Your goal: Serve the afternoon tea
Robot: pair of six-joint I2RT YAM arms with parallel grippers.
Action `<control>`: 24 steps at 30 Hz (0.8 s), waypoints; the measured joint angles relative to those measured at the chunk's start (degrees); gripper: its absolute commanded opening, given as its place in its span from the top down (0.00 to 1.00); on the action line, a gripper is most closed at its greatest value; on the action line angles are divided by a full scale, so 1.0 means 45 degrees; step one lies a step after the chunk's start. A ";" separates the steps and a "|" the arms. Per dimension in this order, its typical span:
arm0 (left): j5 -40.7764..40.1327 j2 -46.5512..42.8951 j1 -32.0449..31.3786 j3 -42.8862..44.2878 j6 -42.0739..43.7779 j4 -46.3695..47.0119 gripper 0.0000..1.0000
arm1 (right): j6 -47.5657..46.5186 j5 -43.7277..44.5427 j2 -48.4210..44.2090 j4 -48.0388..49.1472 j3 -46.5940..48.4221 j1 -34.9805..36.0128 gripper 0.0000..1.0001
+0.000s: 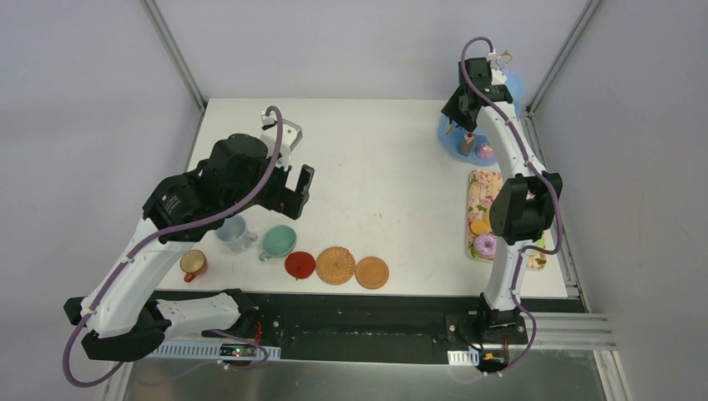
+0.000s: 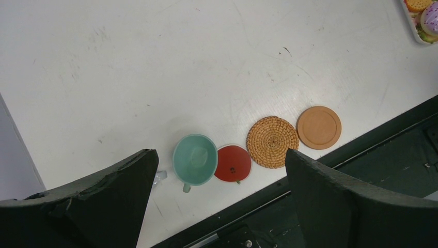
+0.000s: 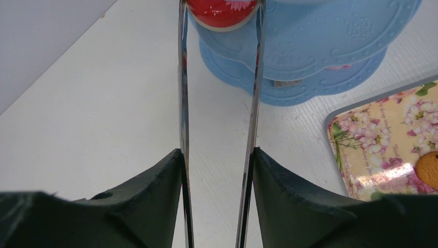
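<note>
My left gripper is open and empty, hovering above the cups. In its wrist view the mint green cup sits between the fingers, touching the red coaster, with the woven coaster and tan coaster to the right. The grey-blue cup and orange cup stand further left. My right gripper is half open around the metal tongs, which pinch a red donut over the light-blue stand. A pink donut lies on the stand's bottom tier.
The floral tray lies at the right edge, with a biscuit and a pink donut on it. The table's black front edge runs just below the coasters. Frame posts stand at the back corners.
</note>
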 measured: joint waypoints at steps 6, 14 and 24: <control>0.0005 0.0000 0.0000 0.0000 0.0000 0.0000 0.00 | -0.0092 -0.0053 -0.0107 -0.0146 -0.0053 0.0015 0.44; 0.0029 -0.0141 0.0000 -0.0005 -0.0005 0.0000 0.00 | -0.0185 -0.0053 -0.0865 -0.0423 -0.0355 0.0160 0.42; 0.0379 -0.0374 0.0000 -0.0019 -0.0015 0.0019 0.00 | -0.0199 -0.0287 -0.2283 -0.0986 -0.1345 0.0607 0.43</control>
